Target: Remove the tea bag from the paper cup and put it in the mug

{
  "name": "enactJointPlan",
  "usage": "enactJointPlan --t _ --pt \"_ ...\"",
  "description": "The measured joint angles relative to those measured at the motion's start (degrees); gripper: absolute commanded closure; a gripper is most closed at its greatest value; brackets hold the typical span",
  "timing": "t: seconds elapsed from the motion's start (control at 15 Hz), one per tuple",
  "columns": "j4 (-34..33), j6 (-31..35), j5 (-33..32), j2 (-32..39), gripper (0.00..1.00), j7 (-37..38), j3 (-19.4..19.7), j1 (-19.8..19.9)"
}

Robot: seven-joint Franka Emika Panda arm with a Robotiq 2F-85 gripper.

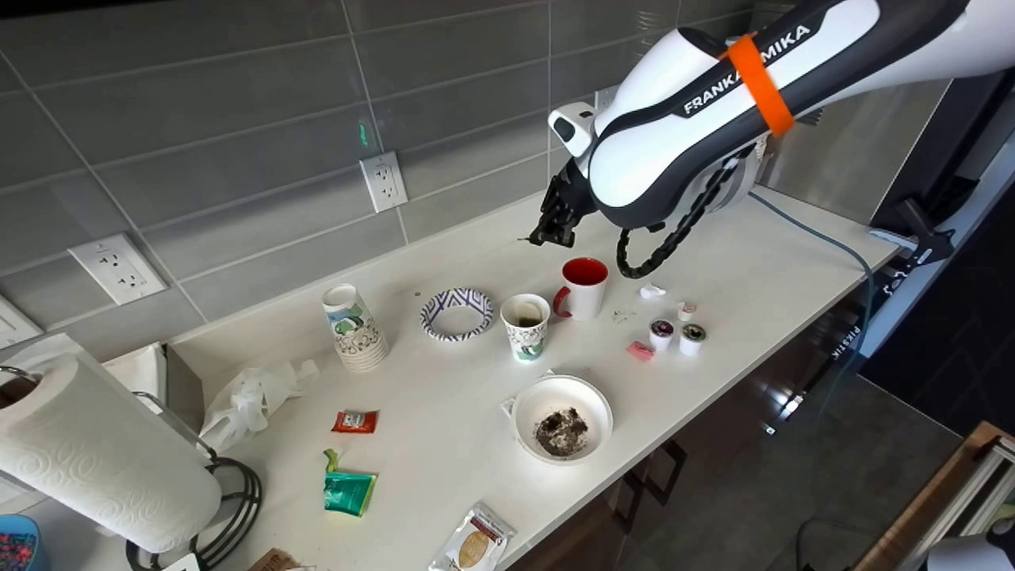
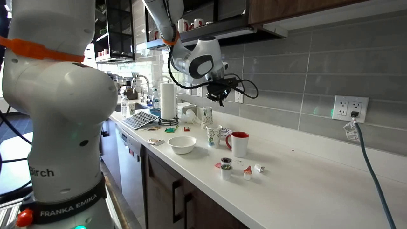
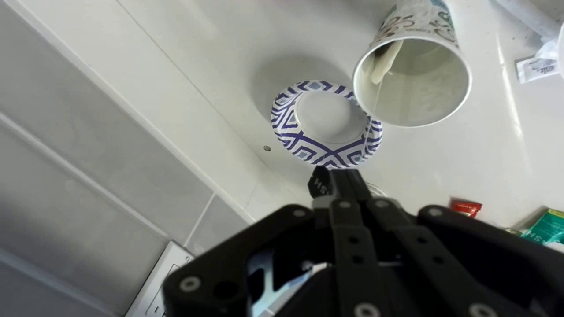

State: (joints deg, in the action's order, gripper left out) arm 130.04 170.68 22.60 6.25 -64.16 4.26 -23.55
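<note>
The paper cup [image 1: 527,341] is white with a green and blue print and stands upright on the counter. It also shows in the wrist view [image 3: 418,83]. The tea bag [image 3: 385,64] hangs inside it against the wall, and a thin string runs over the rim toward my fingers. The mug [image 1: 588,297], white outside with red inside and red handle, stands beside the cup; it shows in an exterior view [image 2: 240,146]. My gripper [image 3: 350,171] is shut on the tea bag's dark tag [image 3: 320,181]. In an exterior view my gripper [image 1: 551,238] is above and behind the cup and mug.
A patterned bowl [image 3: 288,119] and stacked cups [image 1: 361,341] stand near the tiled wall [image 1: 262,190]. A white bowl [image 1: 603,420] with dark grounds stands near the front edge. Small pods [image 1: 691,339], a red packet [image 1: 354,421] and a green packet [image 1: 347,492] lie about.
</note>
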Motion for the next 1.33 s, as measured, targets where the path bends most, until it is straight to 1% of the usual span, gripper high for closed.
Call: enactJointPlan --t 0.73,1.0,1.33 --pt "-1.74 -0.13 -3.02 -1.9 1.0 0.78 0.03 -0.09" --pt "-2.45 -0.23 -3.19 -3.01 1.0 1.2 -0.02 -0.29" --pt "-2.62 -2.23 -3.2 -5.74 1.0 1.65 -0.06 -0.33"
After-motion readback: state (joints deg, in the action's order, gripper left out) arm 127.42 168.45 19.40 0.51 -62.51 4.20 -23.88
